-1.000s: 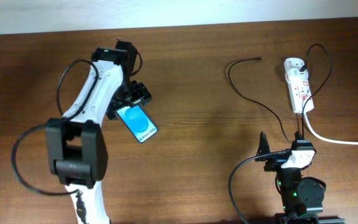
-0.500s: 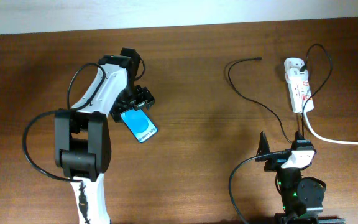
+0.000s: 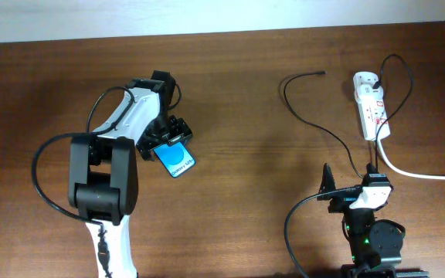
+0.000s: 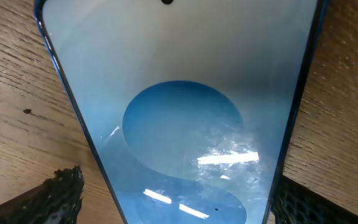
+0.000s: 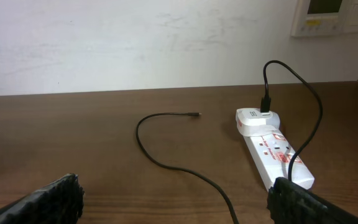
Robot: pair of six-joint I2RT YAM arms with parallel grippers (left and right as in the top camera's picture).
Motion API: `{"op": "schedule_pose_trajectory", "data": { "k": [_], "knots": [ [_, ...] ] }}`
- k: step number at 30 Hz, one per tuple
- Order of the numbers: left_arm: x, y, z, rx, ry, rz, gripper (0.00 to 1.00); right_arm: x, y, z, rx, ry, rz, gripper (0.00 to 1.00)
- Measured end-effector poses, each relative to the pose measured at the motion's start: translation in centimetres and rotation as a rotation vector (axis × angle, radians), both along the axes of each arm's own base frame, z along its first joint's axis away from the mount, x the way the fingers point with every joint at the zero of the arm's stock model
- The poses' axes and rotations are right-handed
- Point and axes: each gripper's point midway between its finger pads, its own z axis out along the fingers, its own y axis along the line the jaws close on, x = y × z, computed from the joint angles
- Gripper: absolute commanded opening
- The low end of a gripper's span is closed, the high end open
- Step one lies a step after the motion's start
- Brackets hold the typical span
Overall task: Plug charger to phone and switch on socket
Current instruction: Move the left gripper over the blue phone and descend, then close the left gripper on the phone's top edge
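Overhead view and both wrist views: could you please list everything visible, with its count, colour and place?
Table: one, dark brown wood, under everything.
Phone: one, bright blue screen, left of centre.
Charger cable: one, thin black, looping over the right half, tip lying free.
Power strip: one, white with red marks, far right.
Adapter: one, white, on the strip's far end, black lead plugged in.
Thick cord: one, white, from the strip off the right edge.
Wall panel: one, off-white, behind the table.
Left gripper: one, black, open, straddling the phone.
Right gripper: one, black, open, at the near edge, facing the strip.
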Motion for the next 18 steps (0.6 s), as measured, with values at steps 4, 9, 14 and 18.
{"op": "schedule_pose_trajectory", "data": {
  "k": [4,9,14,18],
  "knots": [
    [-0.06,-0.24,-0.18,-0.014,0.0,0.002,0.99,0.0,0.0,0.0,0.0,0.0,0.0,0.98],
    [0.13,-0.52,-0.53,-0.04,-0.053,0.003,0.99,0.0,0.0,0.0,0.0,0.0,0.0,0.98],
    [-0.21,-0.36,-0.65,-0.03,-0.073,0.0,0.99,0.0,0.0,0.0,0.0,0.0,0.0,0.98],
    [-0.53,-0.29,-0.66,-0.028,-0.068,0.0,0.99,0.0,0.0,0.0,0.0,0.0,0.0,0.98]
  ]
}}
